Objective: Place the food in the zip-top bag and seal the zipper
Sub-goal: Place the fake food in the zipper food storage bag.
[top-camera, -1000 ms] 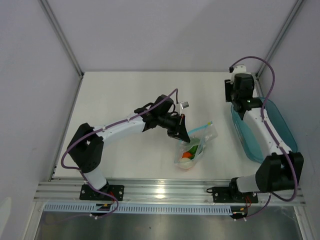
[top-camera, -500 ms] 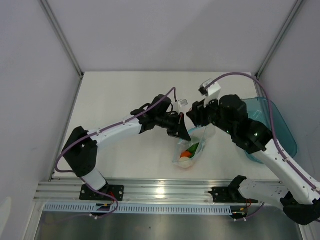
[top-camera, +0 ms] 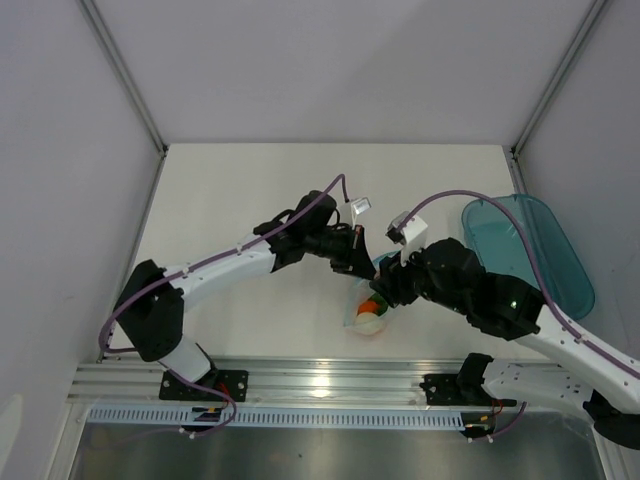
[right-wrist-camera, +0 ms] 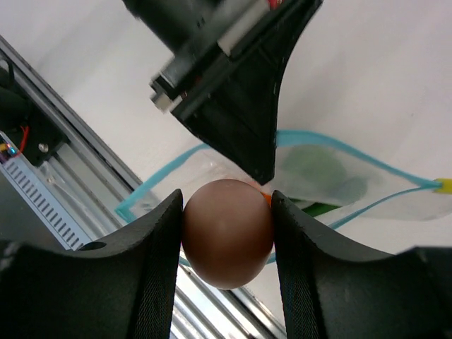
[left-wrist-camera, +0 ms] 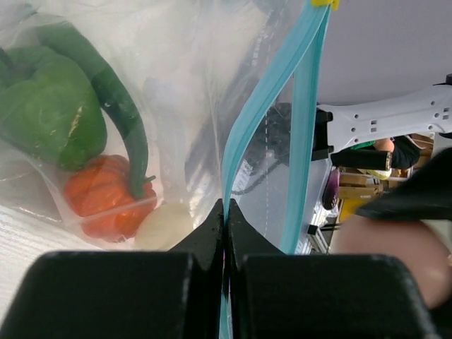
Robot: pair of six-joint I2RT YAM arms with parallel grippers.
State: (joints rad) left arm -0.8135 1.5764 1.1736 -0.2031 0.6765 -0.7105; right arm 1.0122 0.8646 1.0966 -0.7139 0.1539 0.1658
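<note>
A white table fills the middle of the booth. Behind its far edge rises a plain, pale grey back wall, and matching panels stand along the table's left and right sides. Slim metal posts climb from its two far corners. Along its near edge runs a ribbed aluminium rail catching a bright glare, with a slotted white strip just in front and a dull grey surface beyond.

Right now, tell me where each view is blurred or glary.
Left wrist: the right hand is blurred up close, the bag sharper. Right wrist: soft sheen on the egg, no harsh glare. Top view: bright glare on the metal rail.
</note>
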